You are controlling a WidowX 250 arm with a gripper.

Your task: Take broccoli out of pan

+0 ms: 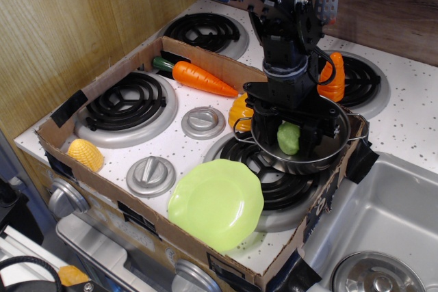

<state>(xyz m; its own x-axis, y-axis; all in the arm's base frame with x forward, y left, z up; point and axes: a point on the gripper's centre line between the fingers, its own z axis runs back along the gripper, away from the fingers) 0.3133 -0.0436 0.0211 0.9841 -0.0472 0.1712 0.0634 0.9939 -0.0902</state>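
The pale-green broccoli [289, 138] lies inside the shiny steel pan [335, 143], which sits on the front right burner. My gripper [288, 135] is lowered into the pan from above. Its two black fingers [264, 131] stand on either side of the broccoli, close to it, and look open. The arm hides the back of the pan and the top of the broccoli.
A lime-green plate [216, 203] lies in front of the pan. A carrot [202, 77], a yellow-orange vegetable [241, 109] and yellow corn [85, 154] lie on the stove inside a cardboard rim [205, 251]. A sink [383, 237] is at the right.
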